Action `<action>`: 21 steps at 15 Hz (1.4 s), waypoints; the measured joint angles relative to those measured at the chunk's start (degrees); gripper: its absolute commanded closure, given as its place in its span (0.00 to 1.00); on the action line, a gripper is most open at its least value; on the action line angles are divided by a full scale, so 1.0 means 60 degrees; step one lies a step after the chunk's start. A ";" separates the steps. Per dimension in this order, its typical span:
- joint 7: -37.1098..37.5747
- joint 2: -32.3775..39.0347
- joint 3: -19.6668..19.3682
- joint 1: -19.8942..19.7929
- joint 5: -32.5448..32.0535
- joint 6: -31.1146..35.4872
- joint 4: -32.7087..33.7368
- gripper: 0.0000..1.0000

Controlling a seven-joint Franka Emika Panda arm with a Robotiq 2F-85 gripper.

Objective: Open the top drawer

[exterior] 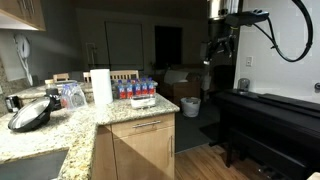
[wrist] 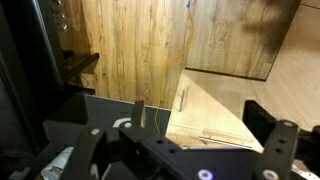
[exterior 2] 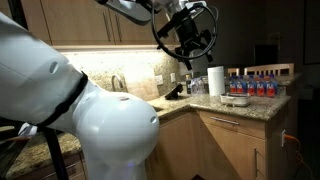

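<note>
**A:** How far along is the drawer job?

**B:** Not begun, by my judgement. In an exterior view the top drawer [exterior: 122, 130] sits shut just under the edge of the granite surface [exterior: 60, 135]. Its front is flush and nothing is near its slim silver handle [exterior: 150, 127].

**A:** And the tool?

**B:** The tool [exterior: 215, 54] hangs high in the air, well apart from the drawer and beside a dark piece of furniture [exterior: 270, 115]. Its fingers are spread wide with nothing between them. The wrist view shows them far apart over the wooden floor [wrist: 120, 50].

**A:** So what is left?

**B:** Everything, I'd say. It has to come down to the handle, close on the bar and pull the drawer out.

**A:** Any writing you can read?

**B:** None. The bottles [exterior: 135, 90] next to the paper towel roll [exterior: 100, 87] carry blue labels, but the print is too small to make out. I see no brand anywhere else.
</note>
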 measured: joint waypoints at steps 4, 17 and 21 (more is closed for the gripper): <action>0.0000 0.0000 0.0000 0.0000 0.0000 0.0000 0.0000 0.00; 0.0000 0.0258 0.0099 0.0504 0.0000 0.0245 -0.0012 0.00; -0.0064 0.0668 0.0301 0.1257 0.0233 0.0836 -0.0382 0.00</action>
